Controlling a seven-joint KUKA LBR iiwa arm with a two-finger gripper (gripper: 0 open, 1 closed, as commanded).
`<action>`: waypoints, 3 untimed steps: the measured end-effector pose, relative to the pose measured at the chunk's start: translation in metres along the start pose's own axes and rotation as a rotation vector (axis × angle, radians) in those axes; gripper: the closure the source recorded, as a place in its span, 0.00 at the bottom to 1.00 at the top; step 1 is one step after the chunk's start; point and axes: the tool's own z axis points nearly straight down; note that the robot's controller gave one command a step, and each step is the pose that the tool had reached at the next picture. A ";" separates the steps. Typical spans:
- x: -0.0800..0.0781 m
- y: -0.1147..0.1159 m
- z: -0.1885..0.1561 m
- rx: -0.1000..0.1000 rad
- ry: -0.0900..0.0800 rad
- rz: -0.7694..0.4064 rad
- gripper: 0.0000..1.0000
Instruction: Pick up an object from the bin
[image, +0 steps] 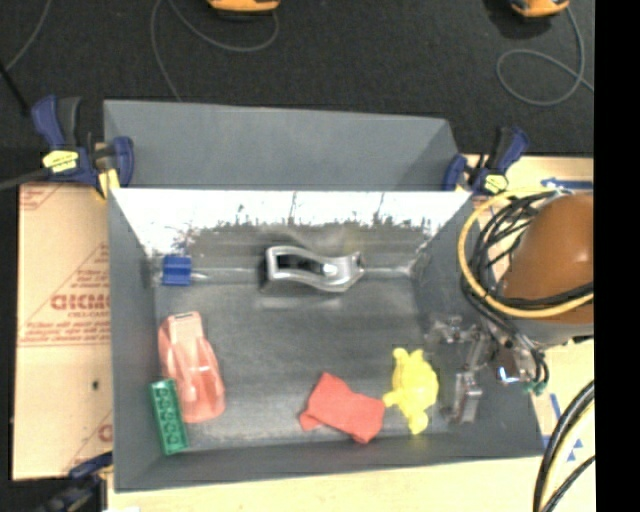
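Yellow toy figure (412, 388): I see it lying near the front right of the bin (300, 335).
Gripper (466, 375): low, just beside the figure on its right; I cannot tell how wide the claw stands or whether it has hold of anything.
Front row: red crumpled cloth (343, 407) beside the figure, green studded brick (168, 416) at the left corner.
Left middle: pink clear plastic piece (190, 366).
Far wall: silver metal clip (310, 268), small blue block (176, 271).

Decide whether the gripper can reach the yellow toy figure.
Probably yes: the gripper is close beside the yellow toy figure with nothing between them; the red cloth lies on its far side.
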 end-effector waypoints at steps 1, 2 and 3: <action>-0.002 0.000 -0.004 0.002 -0.008 -0.004 0.00; -0.013 0.045 0.044 0.002 -0.014 0.057 0.00; -0.016 0.064 0.073 -0.003 -0.004 0.011 0.00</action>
